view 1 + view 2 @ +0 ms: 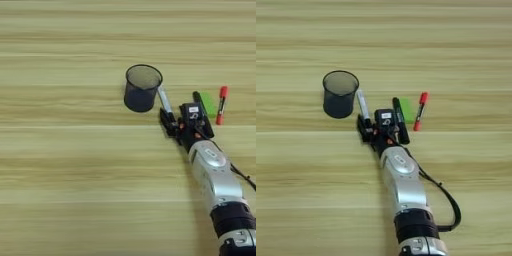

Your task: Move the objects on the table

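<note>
Currently the silver-grey marker [165,103] lies flat on the table [65,165], its lower, black-capped end at the tips of the gripper [170,122]. Fingers are dark against a dark cap; cannot tell whether they clamp the marker or only sit around it. Just up and left of the gripper stands the black mesh pen cup [142,87], upright, close to the marker's upper end. To the gripper's right: black marker [400,119], lying alongside the gripper body, then the green block [406,110] partly behind it, then the red-capped pen [420,111], slightly apart. Silver forearm [404,187] enters from the bottom edge.
</note>
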You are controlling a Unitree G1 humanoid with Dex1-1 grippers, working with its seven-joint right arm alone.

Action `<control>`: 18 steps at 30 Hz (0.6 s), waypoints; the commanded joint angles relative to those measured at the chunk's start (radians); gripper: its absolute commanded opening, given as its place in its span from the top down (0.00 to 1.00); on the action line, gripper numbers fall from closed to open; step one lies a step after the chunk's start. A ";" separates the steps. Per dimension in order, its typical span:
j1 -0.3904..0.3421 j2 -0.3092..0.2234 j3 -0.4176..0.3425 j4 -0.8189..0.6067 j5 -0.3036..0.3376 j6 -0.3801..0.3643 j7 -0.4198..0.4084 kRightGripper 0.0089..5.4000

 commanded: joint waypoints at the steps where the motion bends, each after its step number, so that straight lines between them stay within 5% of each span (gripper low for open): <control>1: -0.021 -0.011 -0.003 0.009 -0.001 0.014 -0.009 0.55; 13: -0.028 -0.012 -0.004 0.020 0.003 0.012 -0.004 0.82; 18: -0.030 -0.014 -0.003 0.023 0.003 0.011 -0.002 0.86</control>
